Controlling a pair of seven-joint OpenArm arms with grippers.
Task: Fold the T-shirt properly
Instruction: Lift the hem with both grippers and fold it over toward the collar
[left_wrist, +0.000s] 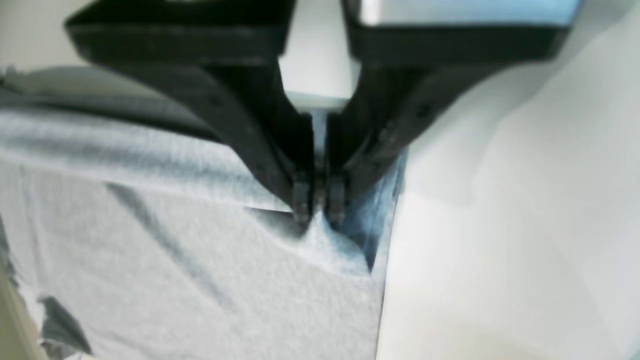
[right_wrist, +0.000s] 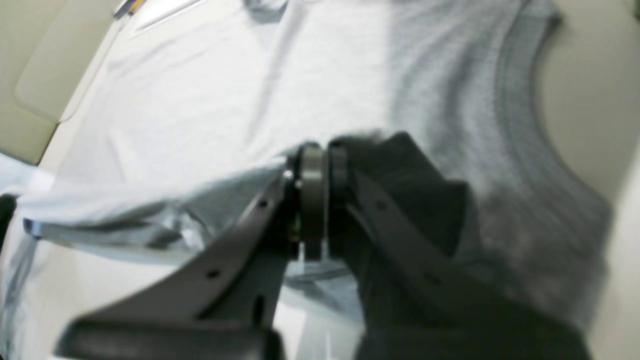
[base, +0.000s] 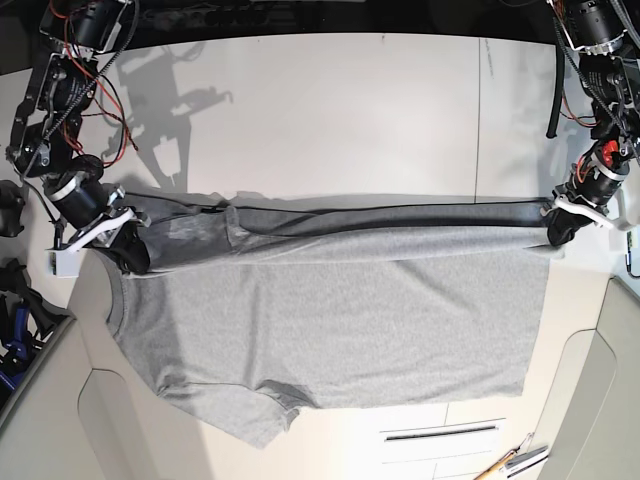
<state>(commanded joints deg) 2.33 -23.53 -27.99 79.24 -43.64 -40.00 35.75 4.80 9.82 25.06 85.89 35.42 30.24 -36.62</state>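
Where the T-shirt lies, the white table shows a seam.

Gripper: jaws closed, fabric pinched at the tips.
T-shirt: grey, creased, edge lifted.
Table: white, beside the edge.

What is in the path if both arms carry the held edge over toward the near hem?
Nothing visible. The left gripper and right gripper each pinch the far edge of the T-shirt, and only flat grey cloth lies between it and the near hem. The tools sit off the shirt, near the table's corner.
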